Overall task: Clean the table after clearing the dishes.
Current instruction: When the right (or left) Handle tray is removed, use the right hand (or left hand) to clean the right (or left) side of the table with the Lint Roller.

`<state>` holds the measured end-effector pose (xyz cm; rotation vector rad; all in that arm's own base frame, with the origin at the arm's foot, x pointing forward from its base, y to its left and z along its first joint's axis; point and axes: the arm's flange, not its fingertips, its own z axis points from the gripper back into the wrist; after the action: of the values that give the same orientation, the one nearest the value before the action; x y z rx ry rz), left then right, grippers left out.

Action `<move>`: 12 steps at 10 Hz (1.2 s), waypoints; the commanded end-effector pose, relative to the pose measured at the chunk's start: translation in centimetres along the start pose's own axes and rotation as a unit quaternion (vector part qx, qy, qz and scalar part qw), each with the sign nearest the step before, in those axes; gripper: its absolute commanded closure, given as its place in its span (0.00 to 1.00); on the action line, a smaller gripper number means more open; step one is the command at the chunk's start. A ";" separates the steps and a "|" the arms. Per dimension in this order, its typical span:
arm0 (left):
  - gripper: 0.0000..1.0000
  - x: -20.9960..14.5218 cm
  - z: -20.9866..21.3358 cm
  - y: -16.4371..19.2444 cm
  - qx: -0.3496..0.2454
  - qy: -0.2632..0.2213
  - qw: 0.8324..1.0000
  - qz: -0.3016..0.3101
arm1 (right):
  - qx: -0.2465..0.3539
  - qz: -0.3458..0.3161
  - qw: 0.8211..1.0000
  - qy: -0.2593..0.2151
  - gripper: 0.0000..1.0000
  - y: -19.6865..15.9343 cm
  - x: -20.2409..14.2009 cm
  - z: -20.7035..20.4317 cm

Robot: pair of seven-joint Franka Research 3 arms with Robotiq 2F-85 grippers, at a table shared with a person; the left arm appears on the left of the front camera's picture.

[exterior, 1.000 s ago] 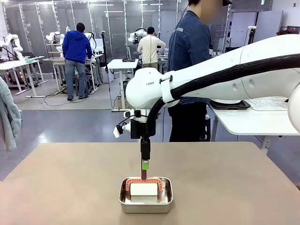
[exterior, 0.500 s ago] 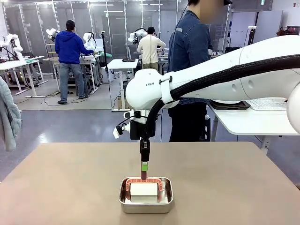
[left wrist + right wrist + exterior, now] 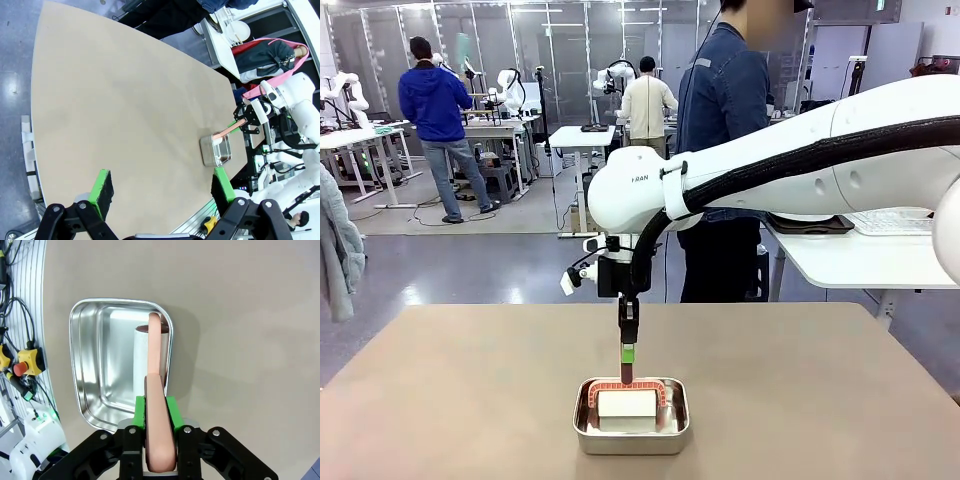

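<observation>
Table: steel pan (lint roller inside)

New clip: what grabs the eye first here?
The white right arm reaches across the middle, its jaws shut on the salmon handle arching over the white roll of a lint roller in a steel pan near the front edge of the table. Beyond it, a person in a denim jacket stands at the far side.
</observation>
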<state>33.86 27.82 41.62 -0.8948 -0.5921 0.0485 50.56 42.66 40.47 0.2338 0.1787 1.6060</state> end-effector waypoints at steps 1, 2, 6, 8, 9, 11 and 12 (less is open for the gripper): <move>0.00 -0.2 0.2 -0.2 0.006 -0.006 1.000 -0.003 | -0.013 -0.010 1.000 -0.009 1.00 1.8 -0.8 1.4; 0.00 -0.2 0.2 -0.2 0.006 -0.006 1.000 -0.003 | -0.023 -0.026 0.999 -0.006 1.00 3.2 -1.7 3.0; 0.00 -0.2 0.2 -0.2 0.006 -0.006 1.000 -0.003 | -0.084 -0.203 0.972 -0.081 1.00 9.5 -9.4 9.9; 0.00 -0.2 0.2 -0.2 0.006 -0.006 1.000 -0.003 | -0.067 -0.359 0.913 -0.182 1.00 10.9 -17.0 10.4; 0.00 -0.2 0.2 -0.2 0.006 -0.006 1.000 -0.003 | -0.049 -0.445 0.866 -0.220 1.00 10.9 -20.2 9.7; 0.00 -0.2 0.2 -0.2 0.006 -0.006 1.000 -0.003 | -0.021 -0.580 0.761 -0.291 1.00 10.5 -25.0 7.5; 0.00 -0.2 0.2 -0.2 0.006 -0.006 1.000 -0.003 | -0.009 -0.602 0.734 -0.315 1.00 10.3 -26.2 6.4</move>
<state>33.88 27.79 41.63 -0.8945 -0.5917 0.0479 44.48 14.28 48.80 0.4471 -0.0982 0.3556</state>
